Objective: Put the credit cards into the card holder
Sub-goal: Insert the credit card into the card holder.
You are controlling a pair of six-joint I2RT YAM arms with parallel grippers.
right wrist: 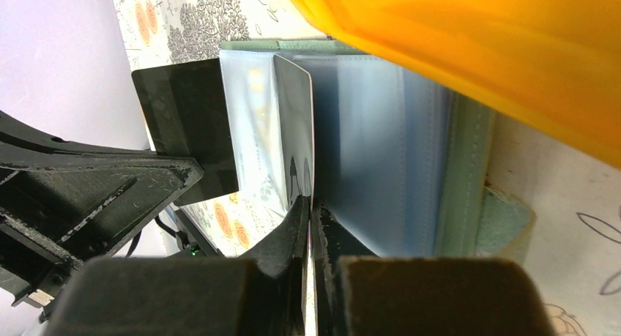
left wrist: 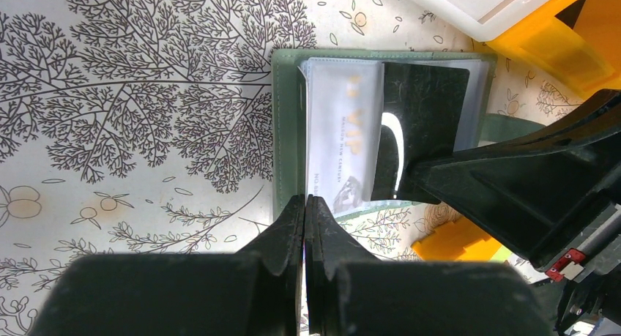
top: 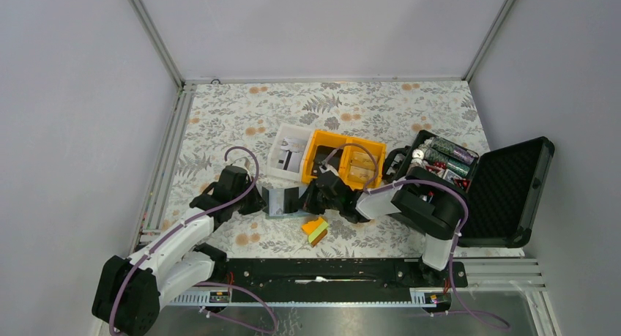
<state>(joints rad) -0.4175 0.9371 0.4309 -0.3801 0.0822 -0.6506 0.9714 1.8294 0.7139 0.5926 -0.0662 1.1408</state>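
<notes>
The grey-green card holder [top: 282, 202] lies open on the flowered table between my two grippers. A white card [left wrist: 340, 124] sits inside one of its clear pockets. My left gripper [left wrist: 305, 200] is shut, its tips at the holder's [left wrist: 287, 131] near edge; I cannot tell whether it pinches that edge. My right gripper [right wrist: 310, 204] is shut on a black credit card [right wrist: 294, 124], which stands edge-up over the holder's light-blue pockets [right wrist: 381, 153]. In the left wrist view the right gripper's flat finger [left wrist: 425, 109] covers only a corner of that card over the holder. In the top view both grippers [top: 262, 201] [top: 313, 197] flank the holder.
A yellow bin [top: 344, 160] and a white bin [top: 287, 151] stand just behind the holder. An orange-yellow-green wedge block [top: 315, 230] lies in front of it. An open black foam-lined case [top: 505, 189] with chips sits at the right.
</notes>
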